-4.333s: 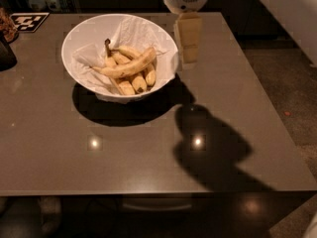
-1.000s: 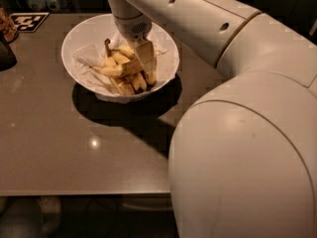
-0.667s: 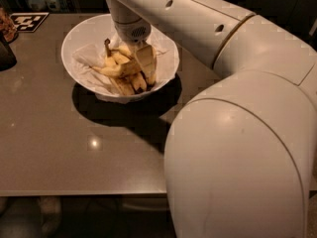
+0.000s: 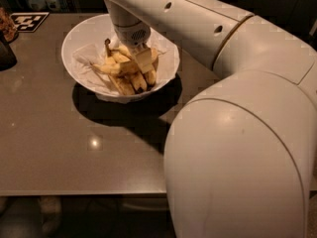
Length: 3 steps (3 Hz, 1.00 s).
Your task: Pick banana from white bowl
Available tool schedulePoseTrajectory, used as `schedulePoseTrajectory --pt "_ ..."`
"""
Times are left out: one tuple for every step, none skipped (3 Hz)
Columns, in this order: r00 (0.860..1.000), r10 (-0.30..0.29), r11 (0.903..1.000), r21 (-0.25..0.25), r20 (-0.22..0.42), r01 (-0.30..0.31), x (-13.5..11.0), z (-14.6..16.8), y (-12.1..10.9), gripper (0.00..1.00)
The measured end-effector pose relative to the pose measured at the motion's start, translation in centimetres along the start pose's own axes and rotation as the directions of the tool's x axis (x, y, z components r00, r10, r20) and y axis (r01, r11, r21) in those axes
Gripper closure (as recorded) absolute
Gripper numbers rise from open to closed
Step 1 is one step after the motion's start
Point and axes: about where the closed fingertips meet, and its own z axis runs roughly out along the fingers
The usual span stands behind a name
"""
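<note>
Gripper (image 4: 142, 61) is down inside the one white bowl (image 4: 119, 97), over the single loose banana (image 4: 115, 69); can't tell its grip state. One bunch of shorter bananas (image 4: 136, 82) lies against it.

The banana (image 4: 115, 69), long, curved, yellow with brown speckles, lies across the middle of the bowl (image 4: 71, 42), a deep white one lined with crumpled paper. The gripper (image 4: 142, 62) is inside the bowl, at the banana.
</note>
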Motion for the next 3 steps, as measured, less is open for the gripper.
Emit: schedulePoseTrajectory --pt "1.0 0.0 1.0 0.0 0.0 0.0 0.0 0.0 0.0 0.98" --pt "0.998 0.042 0.9962 0.074 0.041 -0.045 0.9 -2.0 0.8 1.0" --pt "0.987 0.119 0.9792 0.152 0.107 -0.134 2.1 -5.4 3.5 1.0"
